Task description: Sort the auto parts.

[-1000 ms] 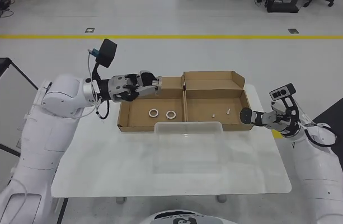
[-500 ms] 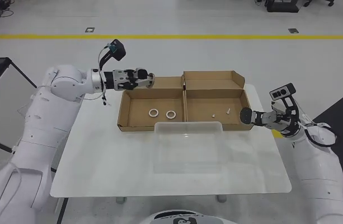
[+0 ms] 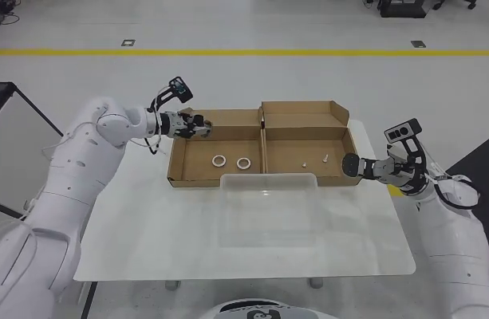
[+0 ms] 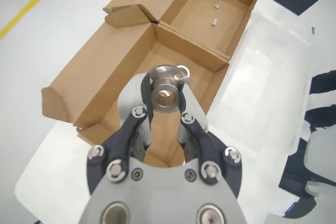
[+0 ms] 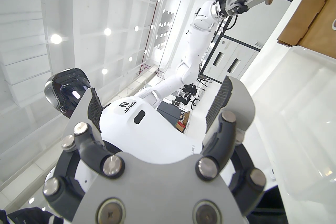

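Your L gripper and its flanged part block much of the box floor below, two small parts in the next box too tiny to ID from top view, clear tray cut by R wrist frame edge.

Stock I count at my table:
- Cardboard boxes, two: left box, right box.
- Metal rings, two: left ring, right ring.
- Screws, two: left screw, right screw.
- Flanged bushing, one.
- Clear tray, one.

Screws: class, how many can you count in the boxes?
2. Both lie in one box: one screw near its middle, the other nearer its outer end. None looks hidden.
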Robot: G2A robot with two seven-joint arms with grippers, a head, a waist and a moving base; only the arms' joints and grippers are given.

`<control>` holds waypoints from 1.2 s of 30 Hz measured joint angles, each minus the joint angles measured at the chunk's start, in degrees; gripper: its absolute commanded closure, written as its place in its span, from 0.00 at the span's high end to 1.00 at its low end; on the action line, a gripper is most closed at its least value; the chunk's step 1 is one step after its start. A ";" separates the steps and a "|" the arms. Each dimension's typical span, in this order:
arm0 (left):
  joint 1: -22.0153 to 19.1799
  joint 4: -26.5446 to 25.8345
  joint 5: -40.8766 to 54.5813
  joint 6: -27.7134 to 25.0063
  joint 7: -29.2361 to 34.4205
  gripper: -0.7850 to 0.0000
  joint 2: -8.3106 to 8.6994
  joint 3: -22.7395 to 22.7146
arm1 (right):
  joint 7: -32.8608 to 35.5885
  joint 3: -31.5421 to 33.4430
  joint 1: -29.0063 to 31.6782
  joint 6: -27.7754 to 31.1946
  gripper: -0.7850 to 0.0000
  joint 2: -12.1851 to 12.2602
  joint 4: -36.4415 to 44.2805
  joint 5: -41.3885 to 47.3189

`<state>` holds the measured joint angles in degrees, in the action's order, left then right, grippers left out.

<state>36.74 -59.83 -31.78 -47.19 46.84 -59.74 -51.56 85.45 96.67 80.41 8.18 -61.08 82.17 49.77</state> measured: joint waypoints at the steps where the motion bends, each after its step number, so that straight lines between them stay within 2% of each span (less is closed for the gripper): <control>1: -0.33 0.45 -0.89 -0.02 0.23 0.00 -0.18 0.70 | 0.00 0.00 0.00 0.00 1.00 0.00 0.00 0.00; 14: -4.60 6.90 -9.28 -2.18 0.34 0.00 -3.46 9.54 | 0.00 0.00 0.00 0.00 1.00 0.00 0.00 0.00; 22: -6.51 11.56 -16.70 -2.92 -2.41 0.00 -5.97 14.99 | 0.00 0.00 0.00 0.00 1.00 0.00 0.00 0.00; 36: -7.87 20.96 -27.62 -3.48 -10.00 0.00 -9.65 21.19 | 0.00 0.00 0.00 0.00 1.00 0.00 0.00 0.00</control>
<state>28.87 -38.87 -59.40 -50.67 36.84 -69.39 -30.37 85.45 96.67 80.41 8.18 -61.08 82.17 49.77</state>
